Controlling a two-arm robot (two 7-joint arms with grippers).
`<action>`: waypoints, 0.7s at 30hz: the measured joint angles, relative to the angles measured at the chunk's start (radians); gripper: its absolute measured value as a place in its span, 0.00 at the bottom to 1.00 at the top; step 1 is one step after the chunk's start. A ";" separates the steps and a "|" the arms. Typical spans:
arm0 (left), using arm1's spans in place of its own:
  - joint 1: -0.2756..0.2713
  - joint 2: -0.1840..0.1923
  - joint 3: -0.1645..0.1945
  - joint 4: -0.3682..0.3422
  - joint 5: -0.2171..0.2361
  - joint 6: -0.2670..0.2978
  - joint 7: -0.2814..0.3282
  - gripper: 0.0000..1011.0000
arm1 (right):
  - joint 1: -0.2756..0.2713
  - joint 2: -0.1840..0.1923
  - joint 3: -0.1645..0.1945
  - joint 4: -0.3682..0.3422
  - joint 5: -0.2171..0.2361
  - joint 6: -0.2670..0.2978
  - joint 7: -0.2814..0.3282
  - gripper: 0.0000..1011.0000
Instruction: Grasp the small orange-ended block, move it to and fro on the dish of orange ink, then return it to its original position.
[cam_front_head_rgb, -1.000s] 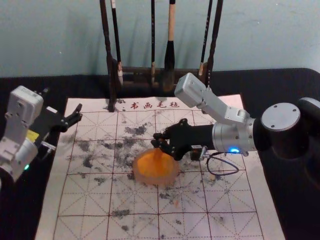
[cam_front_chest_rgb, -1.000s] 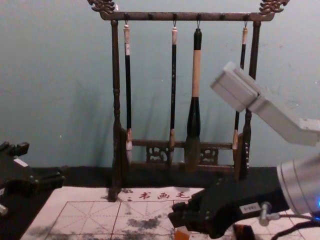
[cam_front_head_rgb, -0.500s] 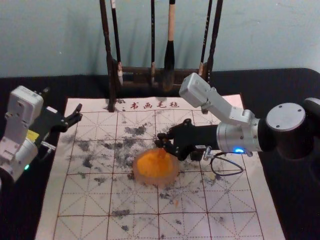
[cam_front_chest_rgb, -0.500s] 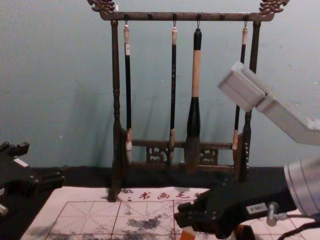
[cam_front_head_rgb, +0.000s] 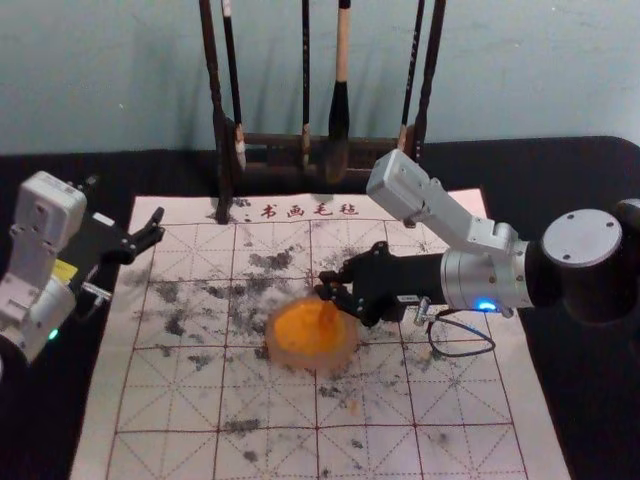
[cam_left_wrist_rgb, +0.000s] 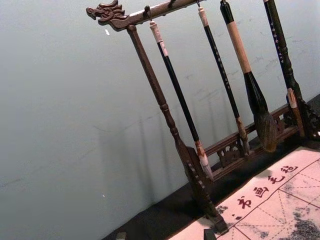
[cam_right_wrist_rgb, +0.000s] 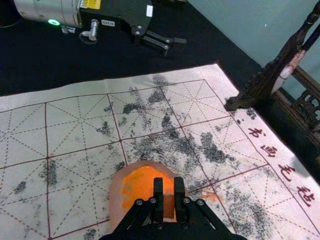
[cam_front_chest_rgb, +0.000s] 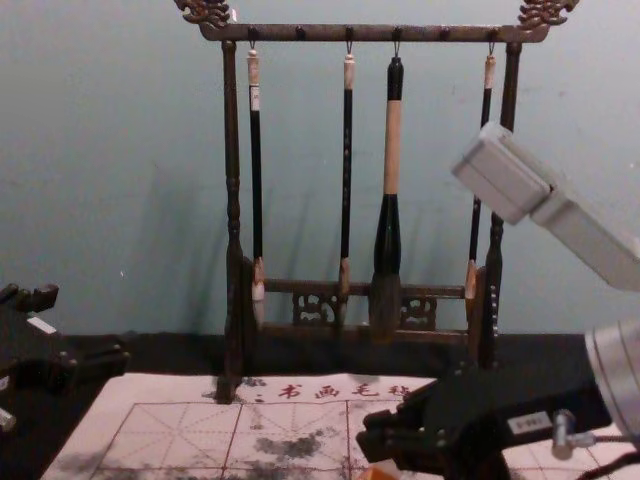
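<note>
Right gripper clamped on the small block, at the dish of orange ink.
The block sits between its two fingers, pointing down at the robot's right-hand part of the dish (whether it touches the ink, I can't tell). The dish rests on the gridded mat, in front of the rack of hanging brushes. The left gripper is parked at the mat's left edge, fingers apart.
</note>
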 joint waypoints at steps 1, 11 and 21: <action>0.000 0.000 0.000 0.000 0.000 0.000 0.000 0.99 | -0.001 0.001 0.000 -0.002 0.001 0.000 0.000 0.12; 0.000 0.000 0.000 0.000 0.000 0.000 0.000 0.99 | -0.018 0.022 -0.002 -0.037 0.009 0.004 0.007 0.12; 0.000 0.000 0.000 0.000 0.000 0.000 0.000 0.99 | -0.029 0.031 -0.010 -0.061 0.016 0.008 0.012 0.12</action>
